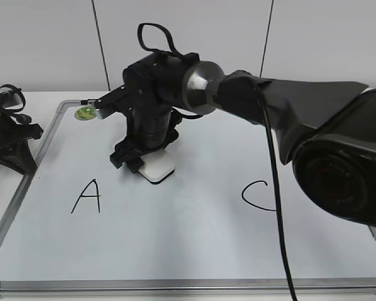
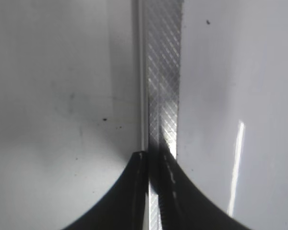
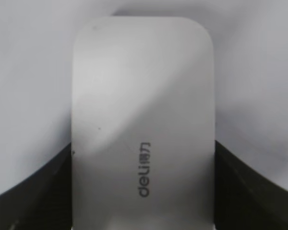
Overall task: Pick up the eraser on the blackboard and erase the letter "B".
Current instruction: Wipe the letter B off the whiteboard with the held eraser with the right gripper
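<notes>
The blackboard is a white dry-erase board with a grey frame, lying flat. The white eraser rests on it between the black "A" and the black "C". My right gripper reaches across and is shut on the eraser. In the right wrist view the eraser fills the space between the two jaws, with grey lettering on top. No letter "B" shows; it may be hidden under the eraser and gripper. My left gripper sits at the board's left edge, shut and empty.
A round green sticker sits at the board's far left corner. The right arm and its black cable cross over the "C". The board's ridged metal frame runs under the left gripper.
</notes>
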